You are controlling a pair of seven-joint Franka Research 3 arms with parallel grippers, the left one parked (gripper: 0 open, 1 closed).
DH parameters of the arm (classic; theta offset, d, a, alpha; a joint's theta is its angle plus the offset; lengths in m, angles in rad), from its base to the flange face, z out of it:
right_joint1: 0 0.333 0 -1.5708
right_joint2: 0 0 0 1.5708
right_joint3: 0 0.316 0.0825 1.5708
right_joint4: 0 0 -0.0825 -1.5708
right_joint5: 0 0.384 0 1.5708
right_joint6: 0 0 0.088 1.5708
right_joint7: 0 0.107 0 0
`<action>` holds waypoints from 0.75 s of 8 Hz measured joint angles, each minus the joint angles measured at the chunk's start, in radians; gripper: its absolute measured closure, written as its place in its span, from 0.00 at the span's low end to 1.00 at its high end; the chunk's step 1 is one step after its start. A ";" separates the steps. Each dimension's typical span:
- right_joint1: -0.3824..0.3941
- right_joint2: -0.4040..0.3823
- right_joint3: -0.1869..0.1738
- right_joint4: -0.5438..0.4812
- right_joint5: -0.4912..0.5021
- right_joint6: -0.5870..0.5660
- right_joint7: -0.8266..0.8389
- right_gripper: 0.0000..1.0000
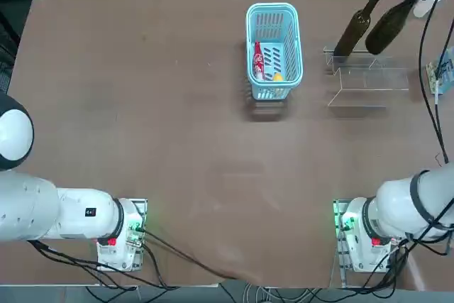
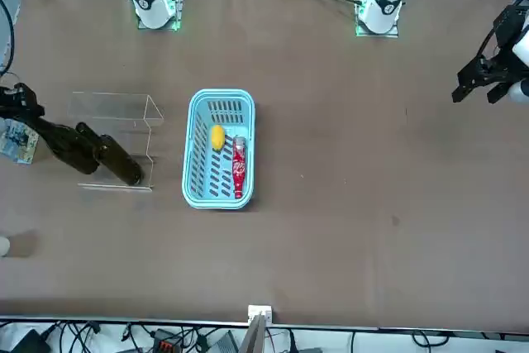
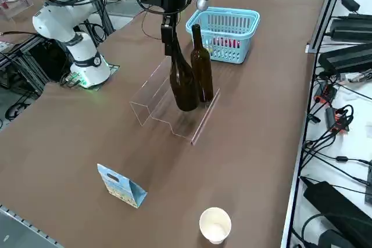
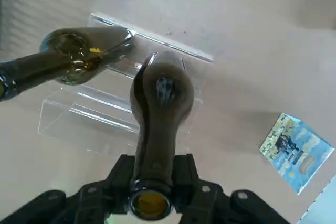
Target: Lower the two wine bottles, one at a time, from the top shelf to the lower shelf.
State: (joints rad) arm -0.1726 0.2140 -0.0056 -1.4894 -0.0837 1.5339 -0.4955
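Right gripper [image 2: 23, 109] grips wider wine bottle [image 2: 73, 149]; slimmer wine bottle [image 2: 121, 161] beside it, at clear acrylic stand [image 2: 116, 110]. Blue basket [image 2: 191, 155] holds red-labelled bottle [image 2: 239, 168].

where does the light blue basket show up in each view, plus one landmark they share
Top view: basket upper centre, left of the stand.
Front view: just left of centre, right of the stand.
Right side view: upper centre, behind the two bottles.
Right wrist view: not in it.
Shared landmark: the clear acrylic stand, in all four views.

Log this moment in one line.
right gripper: at clear acrylic two-step stand, shut on neck of wider dark-glass bottle | slimmer brown-glass bottle: standing on stand
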 joint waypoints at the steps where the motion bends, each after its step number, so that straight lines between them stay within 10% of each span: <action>1: 0.000 0.011 0.000 0.002 0.000 0.006 -0.005 0.62; 6: -0.004 0.096 0.000 0.085 -0.021 0.017 -0.033 0.62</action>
State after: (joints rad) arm -0.1770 0.3097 -0.0059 -1.4042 -0.1050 1.5506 -0.5283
